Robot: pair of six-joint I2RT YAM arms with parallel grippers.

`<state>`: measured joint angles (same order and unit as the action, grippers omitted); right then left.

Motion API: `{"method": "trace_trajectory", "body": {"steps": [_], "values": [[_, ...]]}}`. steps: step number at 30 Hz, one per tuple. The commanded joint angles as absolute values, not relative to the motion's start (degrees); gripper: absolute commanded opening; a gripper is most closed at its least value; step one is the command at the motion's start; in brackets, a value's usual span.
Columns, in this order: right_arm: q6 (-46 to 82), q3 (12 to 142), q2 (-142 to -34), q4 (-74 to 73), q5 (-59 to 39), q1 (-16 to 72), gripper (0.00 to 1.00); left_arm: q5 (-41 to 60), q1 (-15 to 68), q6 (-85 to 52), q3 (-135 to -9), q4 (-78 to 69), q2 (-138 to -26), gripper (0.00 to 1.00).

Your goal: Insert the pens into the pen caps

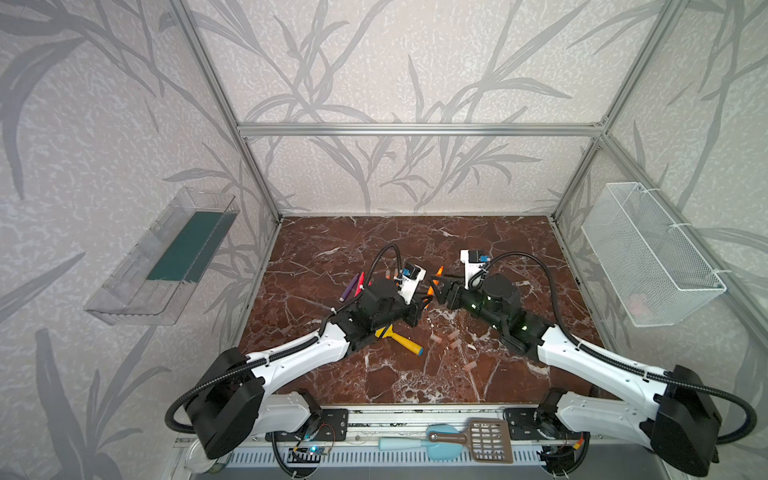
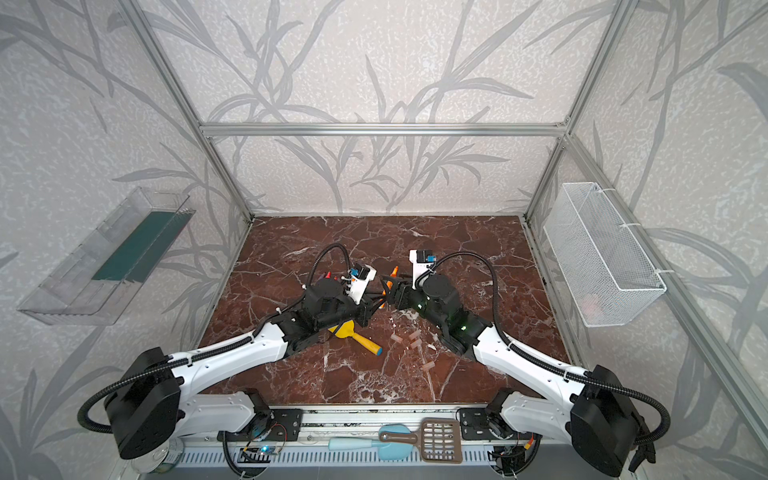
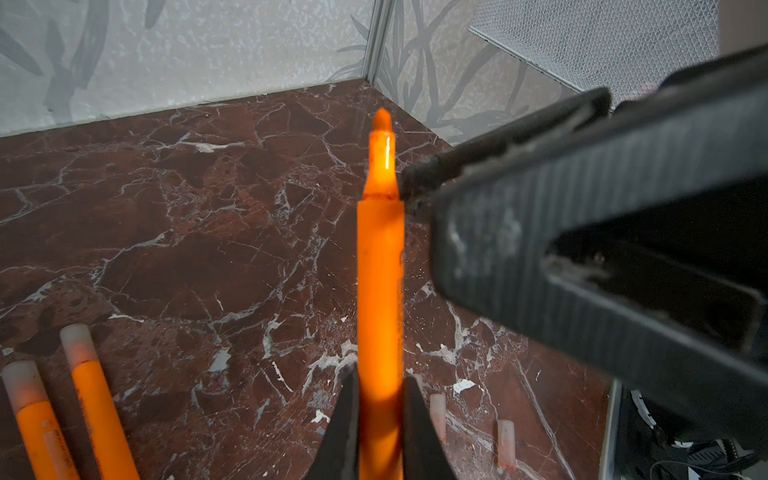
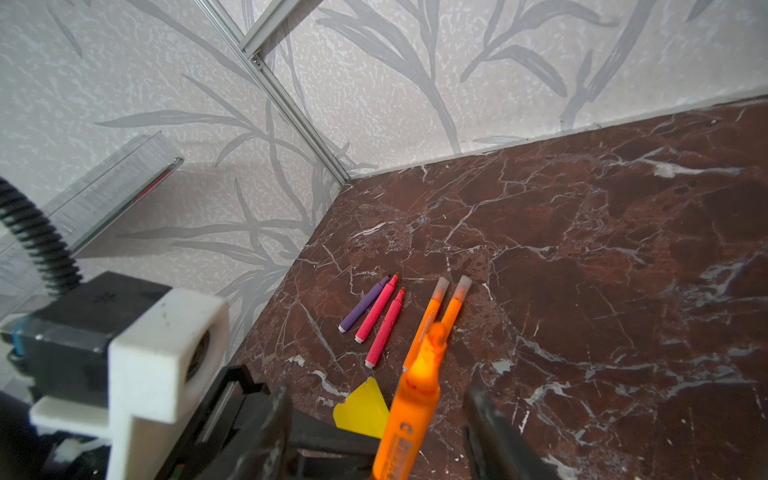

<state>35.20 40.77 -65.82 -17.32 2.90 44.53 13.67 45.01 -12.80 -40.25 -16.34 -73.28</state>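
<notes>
left gripper [image 3: 381, 372] pinched on orange pen [image 3: 380, 270], bare tip out, held above table [image 1: 374, 241]. right gripper [image 4: 376, 390] spread, jaws either side of that pen's tip end, one finger [image 3: 498, 147] just beside the neck, contact unclear. both meet mid-frame in both top views. flat on table left of centre there: purple pen [image 4: 363, 305], two pink pens [image 4: 376, 309], two orange pens [image 4: 454, 309] with pale ends. loose caps [image 1: 454, 343] lower centre, shovel [image 1: 399, 338] just left of them.
</notes>
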Motion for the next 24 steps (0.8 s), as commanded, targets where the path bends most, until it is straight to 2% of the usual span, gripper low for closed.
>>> {"method": "trace_trajectory", "body": {"steps": [1,9,11,17,20,24], "values": [[35.4,42.3,-66.2,-18.4,3.5,44.7,0.61,14.4,45.7,-10.4,-42.1,-17.3,-73.2,0.0],[35.9,43.2,-68.1,-18.5,3.4,44.7,0.57,14.5,46.8,-9.2,-42.3,-16.8,-72.7,0.0],[35.9,43.3,-68.3,-18.5,3.4,44.7,0.5,14.5,46.9,-9.2,-42.4,-16.8,-72.8,0.0],[36.1,43.8,-68.7,-18.3,3.0,44.7,0.2,14.6,47.2,-8.9,-42.5,-16.6,-72.7,0.0],[36.1,43.9,-68.9,-18.1,2.8,44.7,0.12,14.4,47.2,-8.8,-42.4,-16.5,-72.4,0.01],[38.0,43.8,-68.8,-18.2,1.7,44.7,0.04,13.5,47.2,-8.7,-42.3,-16.5,-72.3,0.19]]}}
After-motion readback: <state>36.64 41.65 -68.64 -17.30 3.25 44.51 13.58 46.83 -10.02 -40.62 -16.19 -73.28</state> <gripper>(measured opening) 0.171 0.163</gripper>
